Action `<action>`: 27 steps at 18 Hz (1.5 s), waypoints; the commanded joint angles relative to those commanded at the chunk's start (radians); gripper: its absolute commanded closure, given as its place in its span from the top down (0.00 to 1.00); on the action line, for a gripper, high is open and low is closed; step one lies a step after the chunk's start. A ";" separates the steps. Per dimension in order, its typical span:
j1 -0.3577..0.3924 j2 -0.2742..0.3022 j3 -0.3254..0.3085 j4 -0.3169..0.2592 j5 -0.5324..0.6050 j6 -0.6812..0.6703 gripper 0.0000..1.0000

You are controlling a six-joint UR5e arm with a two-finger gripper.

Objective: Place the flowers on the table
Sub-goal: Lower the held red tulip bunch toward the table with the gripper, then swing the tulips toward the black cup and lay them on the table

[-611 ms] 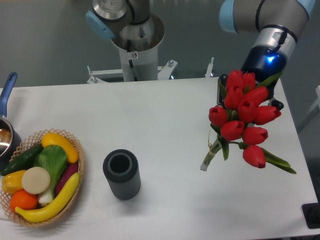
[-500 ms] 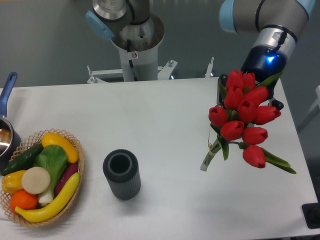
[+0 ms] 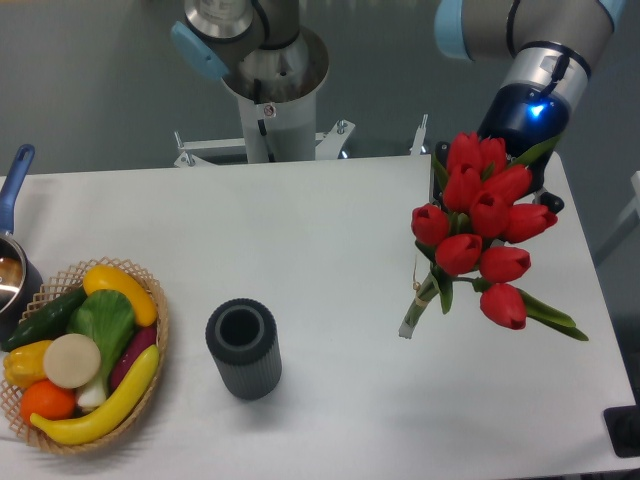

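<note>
The flowers (image 3: 484,236), a bunch of red tulips with green leaves and pale tied stems, hang over the right side of the white table (image 3: 330,230). The stem ends (image 3: 410,322) point down-left, well above the tabletop. My gripper (image 3: 546,201) is behind the blooms, under the blue-lit wrist (image 3: 527,110). Only dark edges of it show beside the tulips and its fingertips are hidden. The bunch stays up in the air with it, so it is shut on the flowers.
A dark ribbed cylindrical vase (image 3: 243,349) stands upright and empty at front centre. A wicker basket (image 3: 85,355) of fruit and vegetables sits at front left, with a pot (image 3: 12,262) with a blue handle behind it. The robot's base (image 3: 272,85) is behind the table.
The arm and the flowers have shifted slightly up and to the left. Nothing else has moved.
</note>
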 joint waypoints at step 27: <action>-0.206 -0.073 -0.086 -0.031 0.969 0.376 0.42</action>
